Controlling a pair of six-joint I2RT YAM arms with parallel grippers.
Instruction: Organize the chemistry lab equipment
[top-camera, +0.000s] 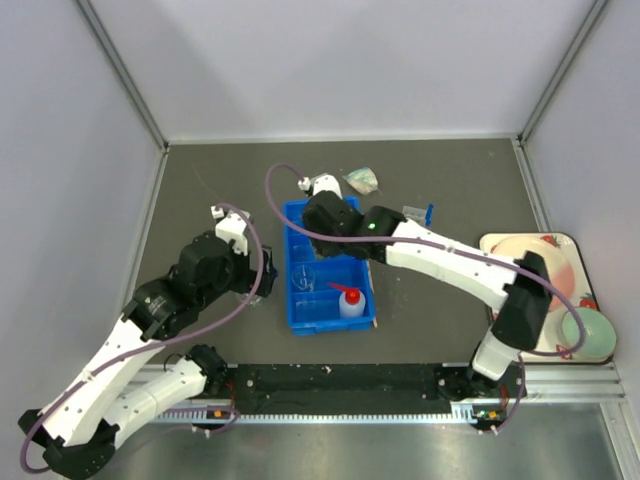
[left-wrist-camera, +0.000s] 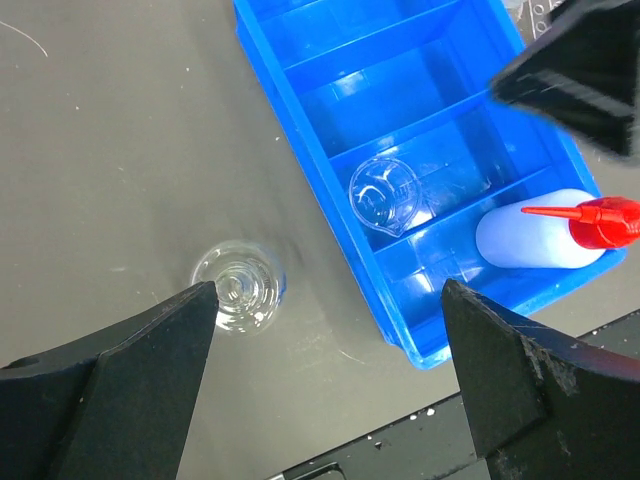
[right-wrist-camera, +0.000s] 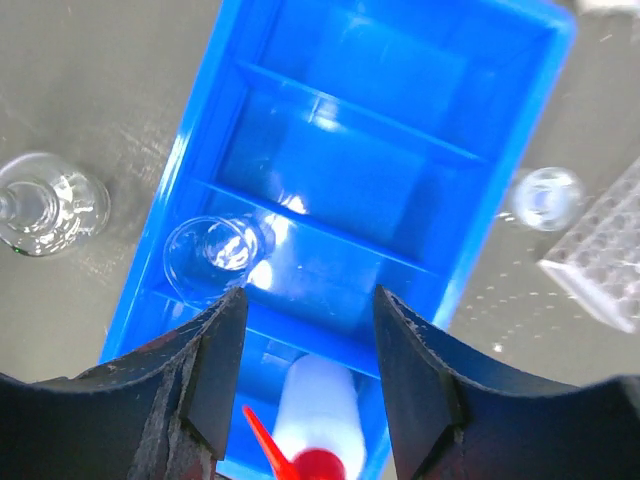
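Note:
A blue divided bin (top-camera: 365, 270) sits mid-table. In its nearest compartment lies a white squeeze bottle (right-wrist-camera: 318, 405) with a red nozzle, and a clear beaker (right-wrist-camera: 213, 252) lies in the compartment behind it. My right gripper (right-wrist-camera: 308, 370) hovers open above the bottle, with nothing between its fingers. A clear flask (left-wrist-camera: 238, 285) stands upright on the table just left of the bin. My left gripper (left-wrist-camera: 330, 330) hangs wide open above the table between that flask and the bin's near corner. Another clear flask (top-camera: 362, 180) and a tube rack (top-camera: 415, 212) lie to the right of the bin.
A strawberry-patterned tray (top-camera: 500, 245) holding a pale green bowl (top-camera: 590, 335) stands at the right edge. Grey walls close in the table on three sides. A black rail (top-camera: 340, 385) runs along the near edge between the arm bases.

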